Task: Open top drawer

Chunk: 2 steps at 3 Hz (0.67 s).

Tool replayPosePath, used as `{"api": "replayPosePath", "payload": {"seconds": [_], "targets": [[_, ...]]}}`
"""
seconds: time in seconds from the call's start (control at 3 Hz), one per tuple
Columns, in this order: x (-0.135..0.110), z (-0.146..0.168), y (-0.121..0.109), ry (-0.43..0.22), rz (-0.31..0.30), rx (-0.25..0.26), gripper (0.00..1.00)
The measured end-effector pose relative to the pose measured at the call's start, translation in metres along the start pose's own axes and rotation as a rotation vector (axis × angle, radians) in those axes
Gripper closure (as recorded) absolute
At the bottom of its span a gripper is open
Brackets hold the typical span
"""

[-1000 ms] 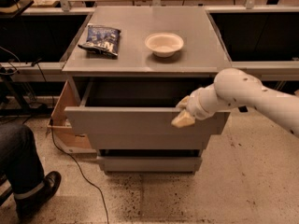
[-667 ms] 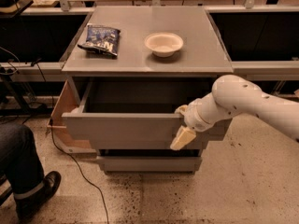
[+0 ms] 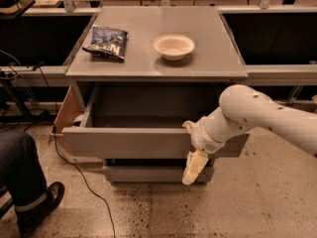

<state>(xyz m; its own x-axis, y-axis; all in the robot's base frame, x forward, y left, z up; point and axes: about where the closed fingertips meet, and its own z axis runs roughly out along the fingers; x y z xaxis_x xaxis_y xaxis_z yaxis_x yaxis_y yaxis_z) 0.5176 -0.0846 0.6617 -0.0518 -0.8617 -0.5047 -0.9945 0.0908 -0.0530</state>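
The top drawer (image 3: pixel 129 143) is a wide grey drawer with a flat handleless front. It stands pulled well out of the grey cabinet (image 3: pixel 218 63), and its plain grey inside (image 3: pixel 148 108) looks empty. My gripper (image 3: pixel 191 148) is at the right part of the drawer's front panel, at the end of the white arm (image 3: pixel 257 115) reaching in from the right. One beige finger (image 3: pixel 187 126) lies at the panel's top edge. The other finger (image 3: pixel 194 166) hangs down in front of the panel. The fingers stand apart.
A white bowl (image 3: pixel 174 46) and a dark blue snack bag (image 3: pixel 106 41) lie on the cabinet top. A lower drawer front (image 3: pixel 148 174) shows beneath. A cardboard piece (image 3: pixel 67 115) leans at the cabinet's left. A person's leg and shoe (image 3: pixel 29 192) and a floor cable (image 3: pixel 84 182) are at lower left.
The top drawer has come further out toward the camera. My gripper moved forward with the front panel, and one finger now points downward.
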Motion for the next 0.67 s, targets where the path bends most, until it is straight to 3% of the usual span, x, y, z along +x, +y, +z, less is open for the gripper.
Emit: {"api": "replayPosePath", "payload": {"seconds": [0.33, 0.67], "targets": [[-0.005, -0.004, 0.013, 0.015, -0.026, -0.034, 0.14], [-0.011, -0.016, 0.02, 0.033, -0.053, -0.037, 0.38]]}}
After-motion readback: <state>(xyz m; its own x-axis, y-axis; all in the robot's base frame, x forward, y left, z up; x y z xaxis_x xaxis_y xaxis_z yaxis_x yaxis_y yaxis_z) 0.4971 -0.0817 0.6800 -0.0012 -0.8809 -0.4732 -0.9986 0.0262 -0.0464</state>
